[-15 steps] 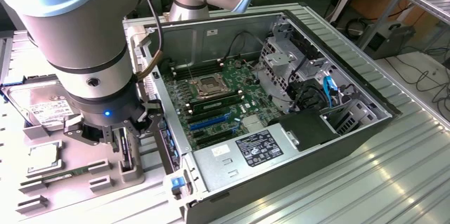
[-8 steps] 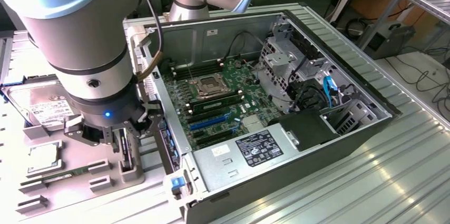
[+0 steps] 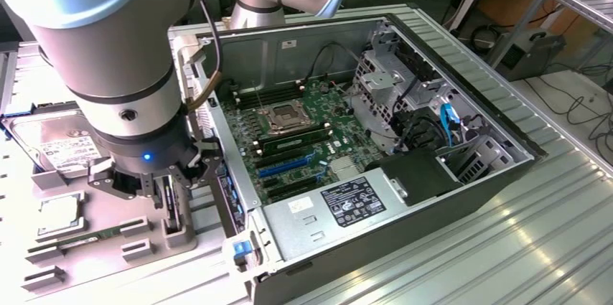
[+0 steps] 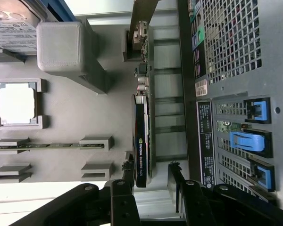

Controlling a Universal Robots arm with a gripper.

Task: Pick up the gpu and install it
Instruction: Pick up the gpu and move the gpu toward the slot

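The gpu [image 3: 171, 213] stands on its long edge in a slot of the grey fixture tray [image 3: 115, 258], beside the open computer case [image 3: 498, 176]. In the wrist view the gpu [image 4: 141, 136] shows edge-on, a thin dark card with green lettering on its shroud. My gripper [image 3: 156, 189] hangs directly over it. Its fingers [image 4: 128, 175] stand open on either side of the card's near end, and I cannot tell whether one touches it. Nothing is gripped by my gripper [image 4: 151, 176].
The tray also holds a silver hard drive [image 3: 57, 148], a processor [image 3: 59, 215] and a green memory stick [image 3: 91, 237]. The motherboard [image 3: 297, 143] lies inside the case with its blue slots [image 3: 287, 165] exposed. The case's rear wall with blue latches [image 4: 247, 141] runs close alongside the gpu.
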